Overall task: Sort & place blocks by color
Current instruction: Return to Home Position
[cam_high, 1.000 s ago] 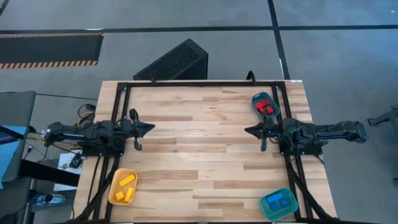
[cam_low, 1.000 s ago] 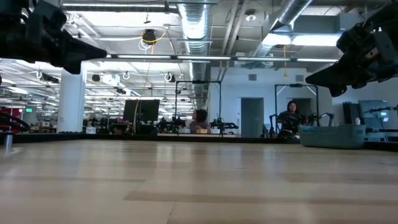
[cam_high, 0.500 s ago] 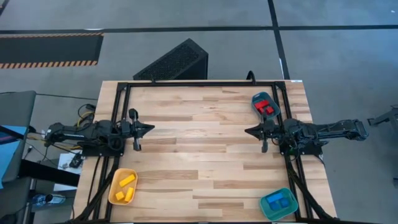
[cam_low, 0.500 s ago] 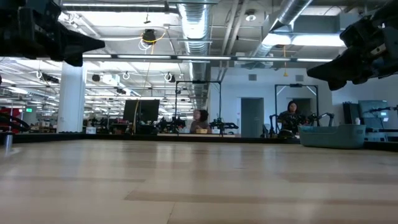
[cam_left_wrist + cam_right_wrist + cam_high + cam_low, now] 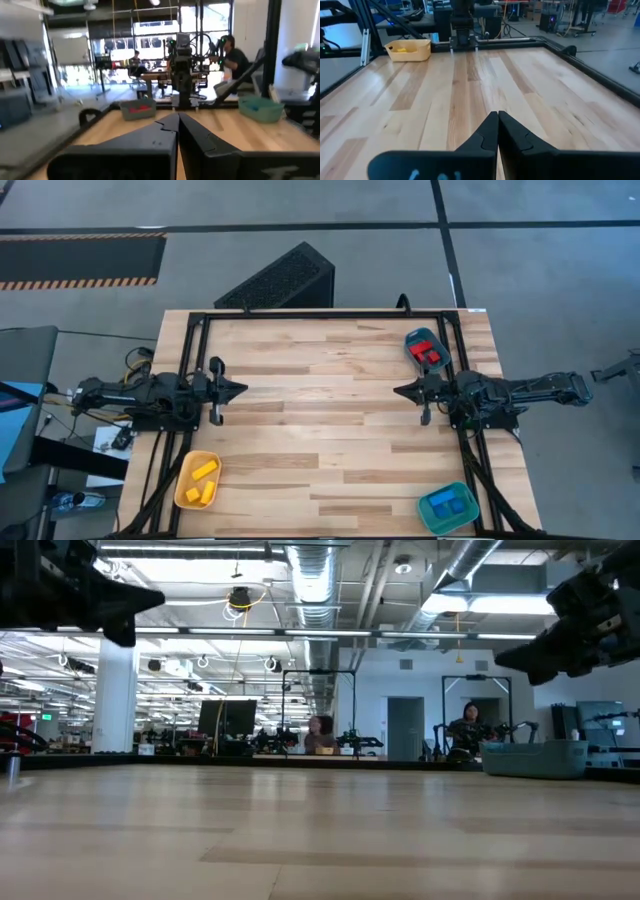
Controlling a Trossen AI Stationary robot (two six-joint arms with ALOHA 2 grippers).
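High view first, and we have the whole table point(image 5: 320, 430) laid out under us: every block we can spot is sitting in a tray. Over at the lower left corner of this view, the yellow blocks point(image 5: 203, 470) lie in the yellow oval tray point(image 5: 181, 483). Across on the right side, the red blocks point(image 5: 427, 353) fill the upper teal tray point(image 5: 411, 338), which sits just beside the right arm. The blue blocks point(image 5: 447, 503) rest in the lower teal tray point(image 5: 425, 517) at the lower right corner. Now the arms: the left tool point(image 5: 242, 388) hangs near the table's left edge, pointing inward. The right tool point(image 5: 397, 390) faces it from the right side, with a wide stretch of wood between the two. Low view shows us both arms lifted well clear of the surface (a person point(image 5: 466, 728) is in the room far behind, nowhere near the table). From each wrist view we see the two dark fingers pressed tip to tip, so both tools are closed tight, finger against finger.
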